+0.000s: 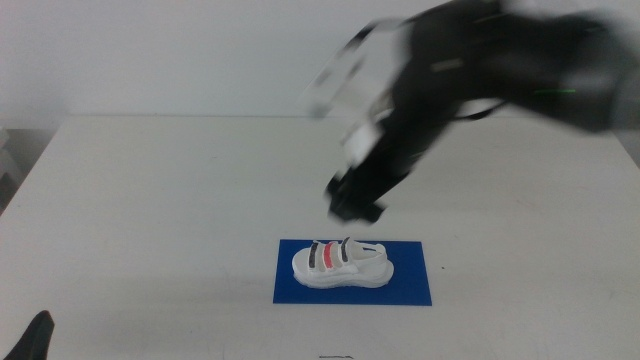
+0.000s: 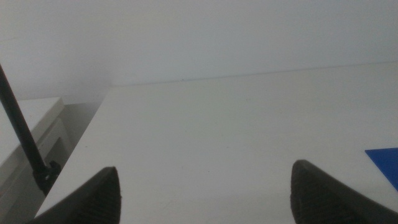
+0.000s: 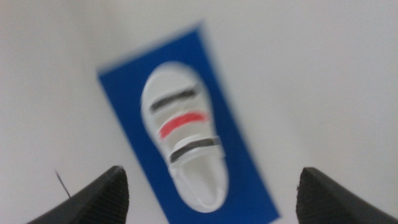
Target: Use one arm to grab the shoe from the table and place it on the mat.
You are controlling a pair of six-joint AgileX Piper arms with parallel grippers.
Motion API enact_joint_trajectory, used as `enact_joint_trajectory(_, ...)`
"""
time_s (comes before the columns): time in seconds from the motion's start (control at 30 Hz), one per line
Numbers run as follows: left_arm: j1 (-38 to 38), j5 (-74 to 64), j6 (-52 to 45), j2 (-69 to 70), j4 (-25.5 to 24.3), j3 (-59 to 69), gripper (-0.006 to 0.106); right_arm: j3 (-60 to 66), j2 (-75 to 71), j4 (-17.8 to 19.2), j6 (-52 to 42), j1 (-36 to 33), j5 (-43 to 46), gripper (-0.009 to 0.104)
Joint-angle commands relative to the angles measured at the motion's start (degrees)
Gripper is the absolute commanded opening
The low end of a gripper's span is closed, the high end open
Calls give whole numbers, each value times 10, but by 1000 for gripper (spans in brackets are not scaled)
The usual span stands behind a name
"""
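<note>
The white shoe (image 1: 341,264) with dark and red straps lies on the dark blue mat (image 1: 410,285) near the table's front. In the right wrist view the shoe (image 3: 185,140) lies lengthwise on the mat (image 3: 239,162), below the camera. My right gripper (image 1: 356,205) hangs blurred in the air above and a little behind the shoe, apart from it; its jaws (image 3: 211,199) stand wide open and empty. My left gripper (image 2: 205,193) waits open and empty at the table's front left corner (image 1: 35,335). A corner of the mat (image 2: 385,158) shows in the left wrist view.
The white table (image 1: 150,200) spreads around the mat. Its left edge (image 2: 74,162) shows in the left wrist view, with a thin black rod (image 2: 25,140) beside it.
</note>
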State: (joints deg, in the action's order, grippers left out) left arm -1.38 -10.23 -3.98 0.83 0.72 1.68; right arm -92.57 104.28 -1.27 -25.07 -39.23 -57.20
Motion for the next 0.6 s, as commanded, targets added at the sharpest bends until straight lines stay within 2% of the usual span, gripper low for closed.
enact_joint_trajectory(0.0, -1, 47, 8, 11, 5, -2, 94, 76, -125, -4, 50, 19, 114, 93)
enact_joint_trajectory(0.13, -1, 47, 8, 11, 5, -2, 94, 264, -287, -15, 132, 59, 292, 91)
enact_joint_trajectory(0.2, -1, 47, 8, 11, 5, -2, 94, 344, -360, 4, 183, 87, 347, 89)
enact_joint_trajectory(0.27, -1, 47, 8, 11, 5, -2, 94, 411, -438, 39, 246, 122, 387, 88)
enact_joint_trajectory(0.37, -1, 47, 8, 11, 5, -2, 94, 485, -548, 84, 308, 167, 406, 86)
enact_joint_trajectory(0.57, -1, 47, 8, 11, 5, -2, 94, 589, -718, 66, 287, 241, 398, 85)
